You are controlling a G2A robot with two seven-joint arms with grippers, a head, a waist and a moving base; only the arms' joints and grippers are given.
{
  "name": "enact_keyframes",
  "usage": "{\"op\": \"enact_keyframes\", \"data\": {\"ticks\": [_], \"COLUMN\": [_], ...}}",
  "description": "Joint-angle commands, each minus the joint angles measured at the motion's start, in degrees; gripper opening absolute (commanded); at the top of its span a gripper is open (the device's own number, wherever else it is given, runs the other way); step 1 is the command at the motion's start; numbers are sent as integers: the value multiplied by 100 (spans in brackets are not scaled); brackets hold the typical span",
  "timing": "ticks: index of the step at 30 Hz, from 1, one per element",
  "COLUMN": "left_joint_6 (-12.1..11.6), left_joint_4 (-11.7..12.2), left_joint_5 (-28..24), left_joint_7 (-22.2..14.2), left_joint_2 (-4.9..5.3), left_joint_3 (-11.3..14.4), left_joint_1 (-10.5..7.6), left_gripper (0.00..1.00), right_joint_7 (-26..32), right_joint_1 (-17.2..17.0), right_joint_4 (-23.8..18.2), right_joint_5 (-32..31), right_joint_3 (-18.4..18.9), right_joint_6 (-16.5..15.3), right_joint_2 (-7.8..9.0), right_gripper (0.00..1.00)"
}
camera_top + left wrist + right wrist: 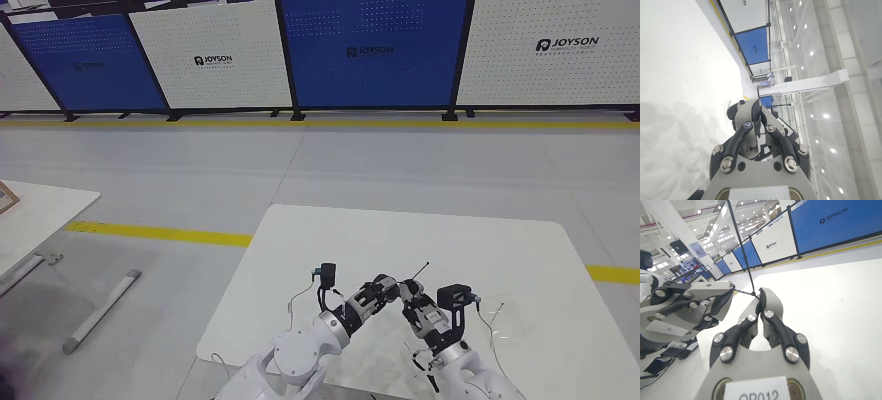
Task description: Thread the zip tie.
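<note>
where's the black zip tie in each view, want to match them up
top view: the thin black plastic zip tie slants over the white table, near-middle.
left wrist view: likely the dark strand beyond the left gripper.
right wrist view: the tie rises from the right gripper.
shared landmark: the white table.

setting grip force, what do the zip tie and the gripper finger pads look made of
Zip tie: thin black strap with a dull sheen, kinked at its head, likely nylon plastic. Finger pads: matte black with a ribbed texture, probably rubber.
</note>
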Motion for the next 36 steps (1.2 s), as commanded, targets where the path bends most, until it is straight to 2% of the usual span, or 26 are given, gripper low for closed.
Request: {"op": "enact_keyframes", "data": {"ticks": [1,14,36], "left_joint_6": [-43,-232,-519], "left_joint_4": [-12,-97,-423], "left_joint_5": [-11,-104,-131], "left_joint_7": [-12,-45,-52], "left_joint_2": [1,11,47], "left_joint_3": [-5,-72,-191], "left_joint_1": [9,68,309], "left_gripper": [0,0,0], "right_joint_7": [2,84,102], "right_joint_1": [3,37,61], "right_joint_4": [7,20,134], "right_joint_5": [-1,-30,36], "right_joint_3": [-7,-53,-42], "right_joint_6": [5,47,-15], "right_joint_2": [0,2,16], "right_gripper": [0,0,0]}}
